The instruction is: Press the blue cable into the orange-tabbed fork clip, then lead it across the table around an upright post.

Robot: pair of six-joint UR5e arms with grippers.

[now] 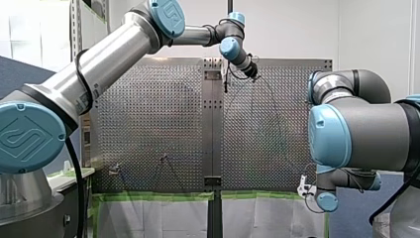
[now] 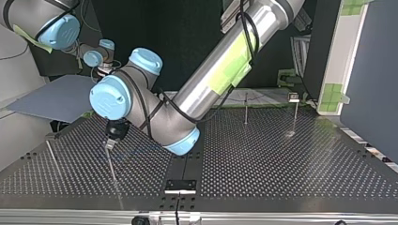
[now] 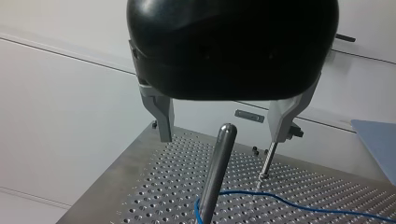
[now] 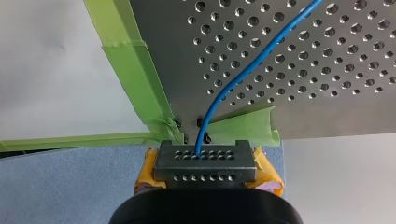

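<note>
The blue cable [image 4: 243,70] runs from a dark perforated end block [image 4: 204,158] out over the perforated table [image 4: 327,107]. My right gripper [image 4: 205,170], with yellow pads, is shut on that block just past the table's taped corner. My left gripper [image 3: 219,139] is open, and its metal fingers [image 3: 163,121] straddle the top of an upright post [image 3: 217,177] without touching it. The cable [image 3: 289,203] bends around this post's foot and trails away across the table. In the top view my left gripper [image 2: 110,142] hangs over the post [image 2: 113,171] at the left. I cannot make out an orange tab anywhere.
More thin posts stand on the table [image 2: 281,159]: one ahead of the left fingers [image 3: 268,161], at the top view's far left [image 2: 52,157], two at the back right [image 2: 245,108] [image 2: 295,112]. Green tape [image 4: 135,74] lines the table edge. A blue-grey sheet [image 2: 56,101] lies beside it.
</note>
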